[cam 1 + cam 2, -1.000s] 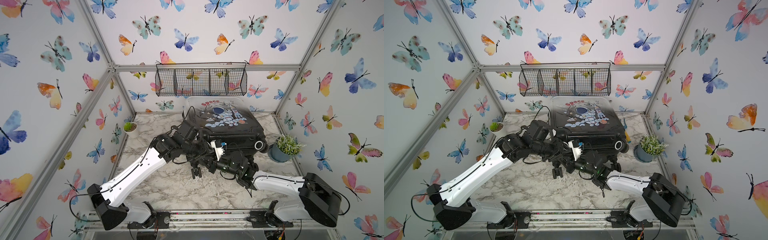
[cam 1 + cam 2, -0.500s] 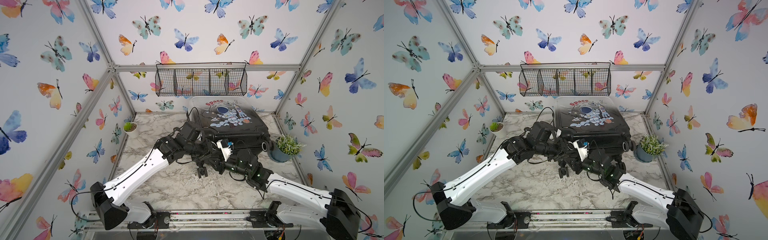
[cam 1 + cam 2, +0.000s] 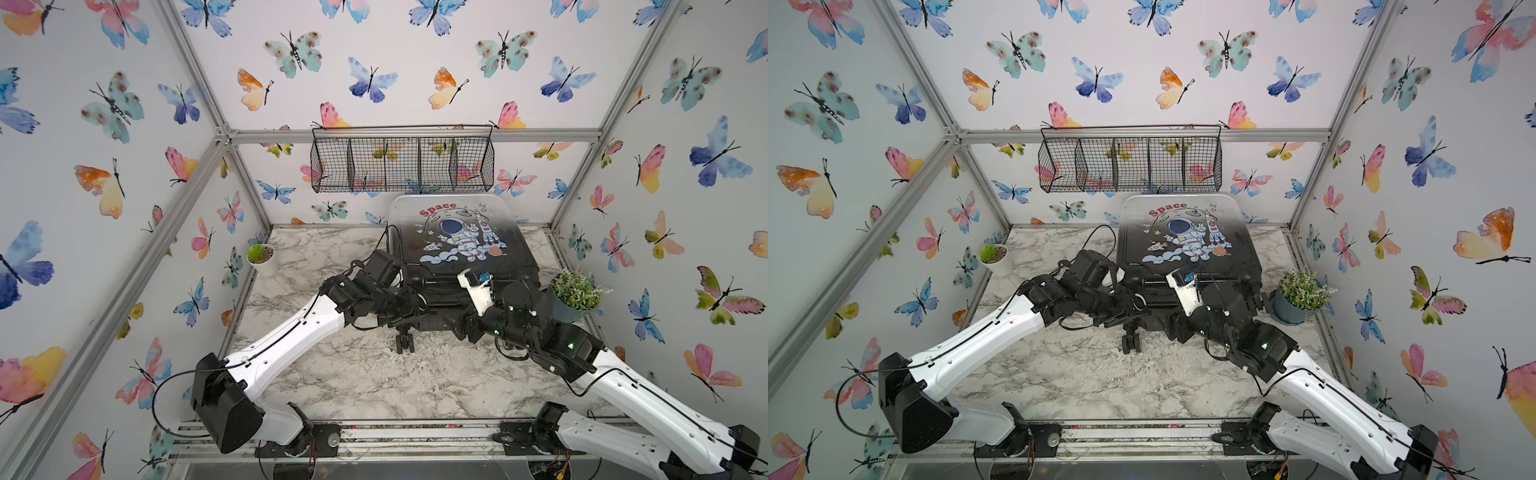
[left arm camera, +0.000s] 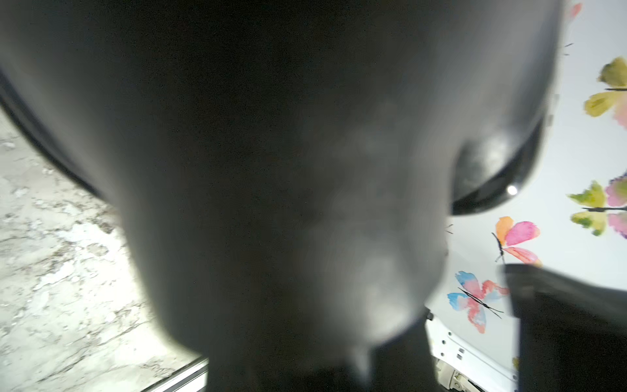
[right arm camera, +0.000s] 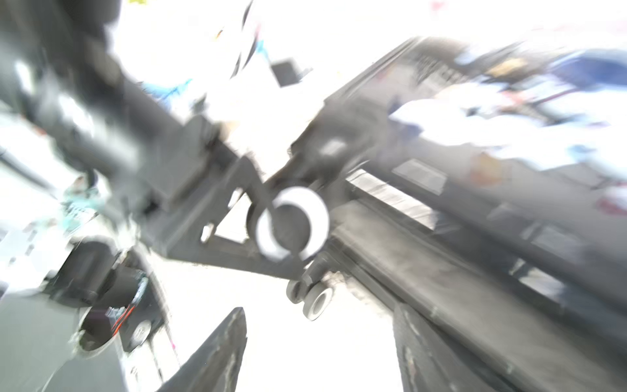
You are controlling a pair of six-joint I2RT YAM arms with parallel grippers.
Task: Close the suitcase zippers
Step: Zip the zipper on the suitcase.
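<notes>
Both top views first. The suitcase (image 3: 461,245) lies flat on the marble table (image 3: 365,382), astronaut side up, pushed toward the back under the wire basket (image 3: 403,164). Both arms reach in at its black end.

The left hand (image 3: 411,309) is tucked right up against that end, with the suitcase straight ahead of it. One black wheel (image 3: 405,343) pokes out onto the table just on the near side of the left hand. The right hand (image 3: 467,326) is raised high at the same end, beside the left hand.

A blue-potted plant (image 3: 575,295) stands near the suitcase corner, off to the outer side of the right hand. A little white pot (image 3: 262,257) is well away on the outer side of the left hand. From up here that rim is too dark to pick out the zippers.

Left wrist view: a big out-of-focus dark mass fills nearly everything, probably the suitcase shell jammed close to the lens. There's table on one edge and butterfly wallpaper on the other. I honestly can't tell how wide the left hand stands or whether it has hold of anything.

Right wrist view: badly smeared, but the two dark fingers (image 5: 220,353) are spread wide apart. Only bright table shows between them, so they're gripping nothing. Just past the fingertips is a wheel, and the dark ribbed end of the suitcase runs off ahead of the hand.
</notes>
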